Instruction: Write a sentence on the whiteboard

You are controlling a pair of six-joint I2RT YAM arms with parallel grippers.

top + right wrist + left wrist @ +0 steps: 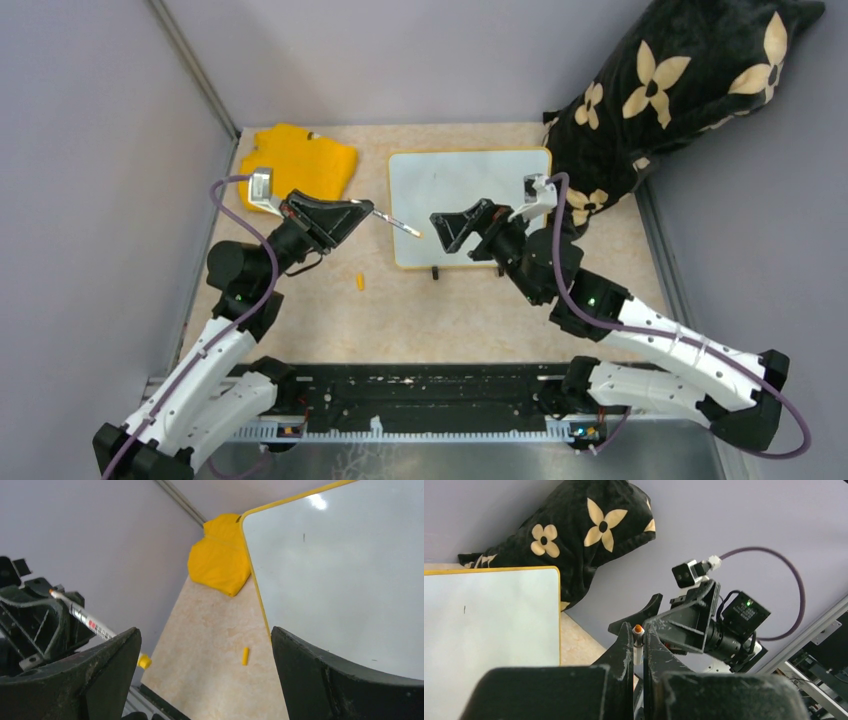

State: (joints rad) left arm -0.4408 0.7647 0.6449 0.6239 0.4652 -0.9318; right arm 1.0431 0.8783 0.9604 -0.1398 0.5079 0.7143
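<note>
Beige table (400,310), whiteboard (460,180) at its far edge.
We see our left hand (362,211) pinching a marker (398,224), our right hand (442,232) spread wide over the middle of the board.

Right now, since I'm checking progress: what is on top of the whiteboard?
No writing shows on the whiteboard, only a tiny dark fleck. The open right gripper hangs over its middle, hiding part of it from above.

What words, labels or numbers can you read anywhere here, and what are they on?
No text here can be read.
The marker: red and black print on its barrel, too blurred to read.
The whiteboard: no writing, only a tiny dark speck.
</note>
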